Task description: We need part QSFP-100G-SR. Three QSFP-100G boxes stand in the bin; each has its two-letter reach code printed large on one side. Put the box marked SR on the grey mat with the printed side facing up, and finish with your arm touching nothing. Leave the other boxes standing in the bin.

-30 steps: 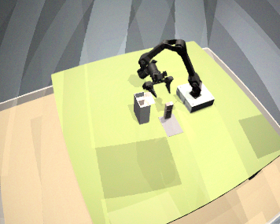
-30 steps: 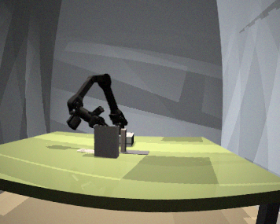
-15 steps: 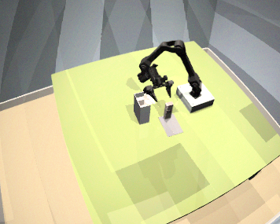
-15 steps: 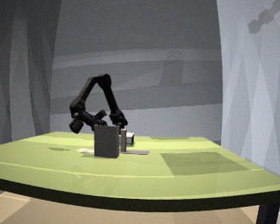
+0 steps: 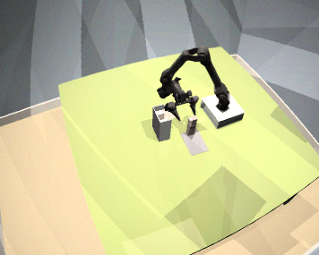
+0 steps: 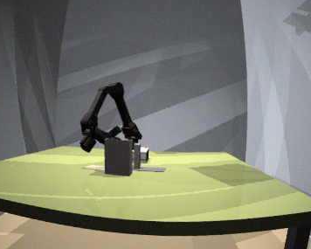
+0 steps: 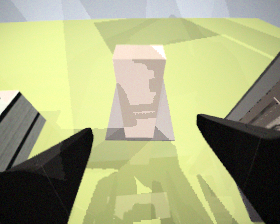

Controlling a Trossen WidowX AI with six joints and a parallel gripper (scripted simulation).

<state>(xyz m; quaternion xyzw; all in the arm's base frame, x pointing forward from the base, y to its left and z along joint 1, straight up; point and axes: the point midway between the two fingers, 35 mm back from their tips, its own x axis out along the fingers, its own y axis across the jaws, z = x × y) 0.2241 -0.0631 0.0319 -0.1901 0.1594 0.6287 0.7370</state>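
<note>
A pale box [image 5: 192, 125] [image 6: 137, 155] [image 7: 140, 90] stands upright on the grey mat [image 5: 198, 147] [image 6: 157, 169] [image 7: 168, 131], at the end nearer the arm's base. Its face in the wrist view shows patches of shadow; I can make out no printed code. My gripper [image 5: 187, 116] [image 7: 144, 125] is open and empty, low on the arm's side of the box; in the wrist view the box shows beyond and between its fingertips. The exterior view mostly hides the fingers behind the bin. The tall grey bin [image 5: 162, 128] [image 6: 118, 157] [image 7: 256, 90] stands beside the mat; its contents are barely visible.
The arm's white base block [image 5: 222, 113] [image 6: 143, 154] [image 7: 22, 132] is on the other side of the gripper from the bin. The bin wall is close to the right finger in the wrist view. A flat pale patch [image 6: 93, 167] [image 7: 141, 205] shows on the arm's side.
</note>
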